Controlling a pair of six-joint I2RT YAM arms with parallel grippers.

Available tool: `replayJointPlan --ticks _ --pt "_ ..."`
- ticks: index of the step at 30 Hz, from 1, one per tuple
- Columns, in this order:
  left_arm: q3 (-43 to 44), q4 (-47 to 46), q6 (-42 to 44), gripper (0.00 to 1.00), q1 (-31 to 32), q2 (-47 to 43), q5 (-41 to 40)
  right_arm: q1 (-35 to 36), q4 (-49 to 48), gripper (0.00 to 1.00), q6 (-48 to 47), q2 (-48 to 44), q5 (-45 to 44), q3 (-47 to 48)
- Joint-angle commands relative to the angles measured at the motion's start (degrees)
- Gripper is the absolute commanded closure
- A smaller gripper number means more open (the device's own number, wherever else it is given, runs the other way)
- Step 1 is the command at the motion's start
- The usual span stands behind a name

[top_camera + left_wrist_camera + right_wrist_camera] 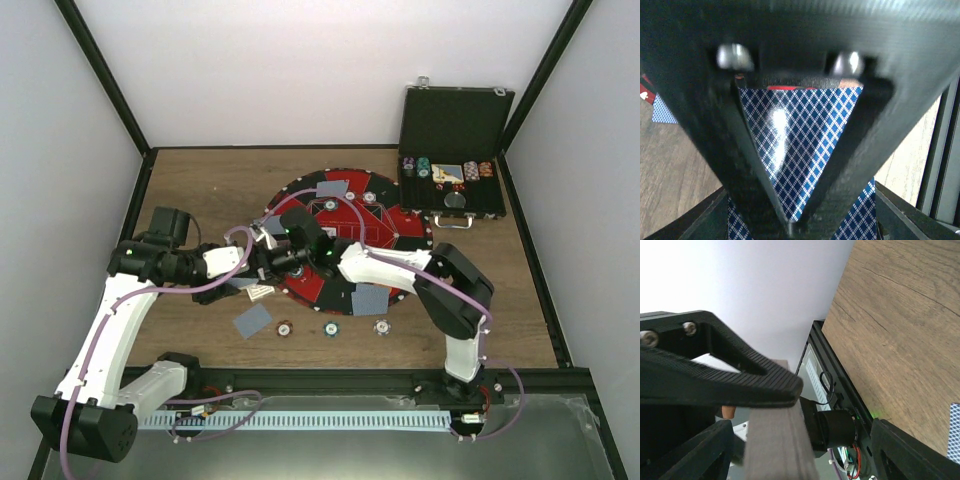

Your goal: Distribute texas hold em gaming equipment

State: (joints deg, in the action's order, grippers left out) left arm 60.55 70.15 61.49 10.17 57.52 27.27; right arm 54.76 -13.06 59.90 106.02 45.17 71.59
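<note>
The dealing step is judged to be in hand at the left rim of the round mat (pixel 392 228). The deck of cards (pixel 800 150) is clamped in the left gripper (pixel 790 222). The right gripper (pixel 288 248) is set close against it, but it is open. Next, a single top card should be pinched and drawn off.

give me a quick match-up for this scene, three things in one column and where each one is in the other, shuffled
Things:
1. blue-checked cards
2. three loose chips
3. black case

Places:
a. open, at the far right corner
b. in a row on the table, just off the near edge of the mat
c. clamped in the left gripper

Pairs: 1-c, 2-b, 3-a
</note>
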Motion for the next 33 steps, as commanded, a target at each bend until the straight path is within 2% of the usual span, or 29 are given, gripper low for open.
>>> replayJointPlan --ticks 1,7,14,22,24,26,27,30,33 --pt "0.68 0.57 0.32 0.96 -0.07 -0.72 0.99 0.7 0.12 0.24 0.51 2.56 1.28 3.77" --pt "1.0 1.03 0.64 0.96 -0.07 -1.04 0.73 -0.48 1.79 0.3 -0.34 2.55 0.77 2.48" --pt "1.21 1.23 0.73 0.96 -0.07 -1.02 1.03 -3.61 1.06 0.38 -0.57 -2.39 0.07 -3.59" --pt "1.14 0.99 0.73 0.96 -0.07 -0.71 1.3 -4.14 1.64 0.62 -0.82 -5.98 0.07 -5.15" --pt "1.21 0.97 0.79 0.96 -0.03 -0.64 1.22 -4.14 2.07 0.65 -1.23 -6.24 -0.06 -5.15" --pt "1.14 0.91 0.79 0.96 -0.07 -0.68 1.21 -4.14 2.49 0.65 -1.48 -6.21 -0.01 -5.14" --pt "1.1 0.88 0.74 0.96 -0.07 -0.67 1.21 -3.95 1.64 0.61 -1.28 -6.1 0.3 -5.22" --pt "0.97 0.78 0.83 0.96 -0.07 -0.52 1.3 -2.59 0.9 0.41 -1.27 -4.61 1.11 -3.47" --pt "1.09 0.77 0.78 0.96 -0.07 -0.3 1.47 -0.74 2.16 0.35 -1.92 -1.2 2.07 0.59"
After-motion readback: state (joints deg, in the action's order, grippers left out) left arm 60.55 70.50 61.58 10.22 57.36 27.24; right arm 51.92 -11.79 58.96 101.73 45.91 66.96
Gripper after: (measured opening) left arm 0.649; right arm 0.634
